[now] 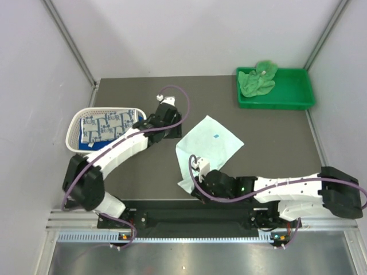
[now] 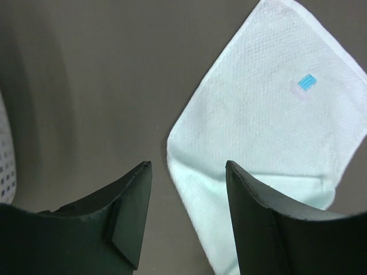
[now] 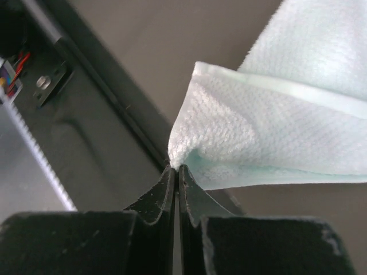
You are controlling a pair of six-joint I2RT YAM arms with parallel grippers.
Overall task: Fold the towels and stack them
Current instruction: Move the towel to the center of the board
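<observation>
L arm point(image 1: 123, 146) reaches from its base toward 1 o'clock w/ L tool point(image 2: 186, 166) jaws apart, R arm point(image 1: 287, 189) stretched low toward 9 o'clock, R tool point(image 3: 175, 167) clamped tight on pale mint towel point(image 3: 275, 126) corner.

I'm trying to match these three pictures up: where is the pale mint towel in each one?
Top external: pale mint towel mid-table, lying diagonally.
Left wrist: towel upper right, beyond the left tool.
Right wrist: towel right half, corner pinched by right tool.
Shared landmark: the dark table.

Mint towel point(image 2: 269, 114) cropped, basket point(image 2: 4, 154) mostly cropped
</observation>
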